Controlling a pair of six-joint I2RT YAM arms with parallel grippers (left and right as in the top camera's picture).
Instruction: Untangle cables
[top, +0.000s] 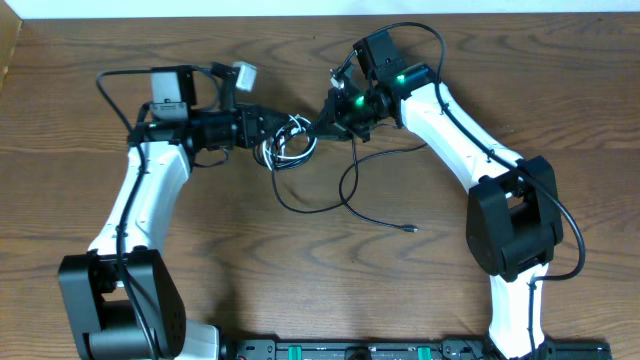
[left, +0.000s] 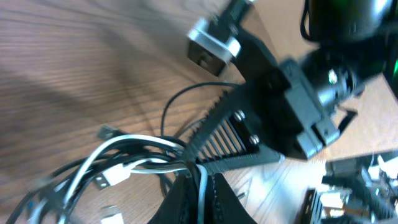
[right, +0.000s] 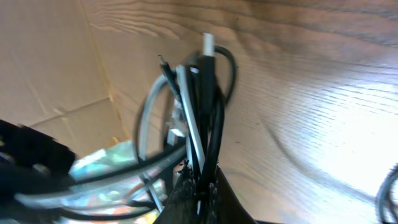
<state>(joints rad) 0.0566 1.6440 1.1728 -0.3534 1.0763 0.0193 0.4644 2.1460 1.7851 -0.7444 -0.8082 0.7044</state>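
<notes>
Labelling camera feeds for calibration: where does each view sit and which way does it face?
Overhead: fixed above the table, looking straight down; shows both arms, with the left pincer and right pincer meeting at the cable bundle.
Left wrist: on the left arm, looking along its own fingers, which are shut on the cable bundle; the right pincer faces it.
Right wrist: on the right arm, looking along its own fingers, shut on the same bundle, with the table behind.
Shared: all three views show the black-and-white cable bundle.

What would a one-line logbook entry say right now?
left gripper: shut on cables | right gripper: shut on cables | state: tangled between them
</notes>
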